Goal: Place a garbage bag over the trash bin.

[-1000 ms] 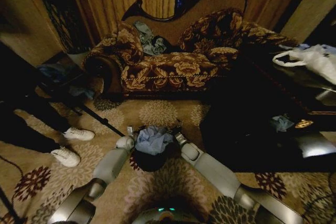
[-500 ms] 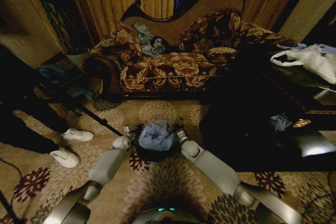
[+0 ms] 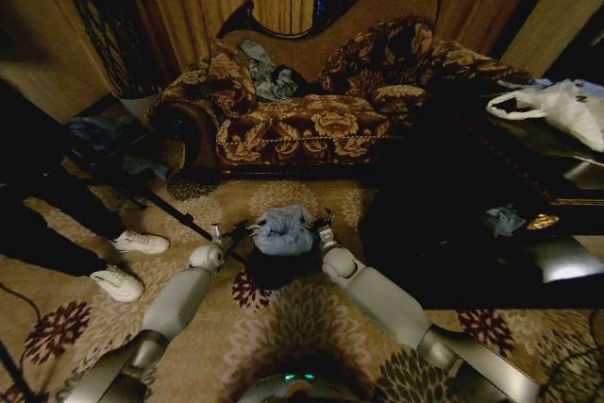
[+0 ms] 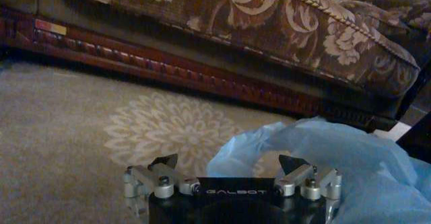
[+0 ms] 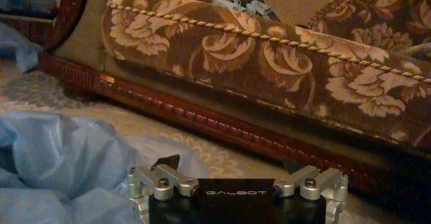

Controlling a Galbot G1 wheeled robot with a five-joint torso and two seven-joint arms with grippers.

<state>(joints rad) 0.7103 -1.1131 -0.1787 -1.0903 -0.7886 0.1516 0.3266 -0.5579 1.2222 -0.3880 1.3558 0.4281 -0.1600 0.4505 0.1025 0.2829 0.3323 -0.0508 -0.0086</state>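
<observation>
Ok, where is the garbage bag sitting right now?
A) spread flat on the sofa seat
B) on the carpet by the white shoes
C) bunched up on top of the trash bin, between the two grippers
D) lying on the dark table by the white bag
C: the garbage bag sits crumpled over the trash bin, with the left gripper and right gripper on either side of it.

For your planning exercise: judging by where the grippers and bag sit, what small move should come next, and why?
Probably close both grippers on the bag's edges: the garbage bag sits bunched atop the trash bin, and the left gripper and right gripper flank it, open and holding nothing.
</observation>
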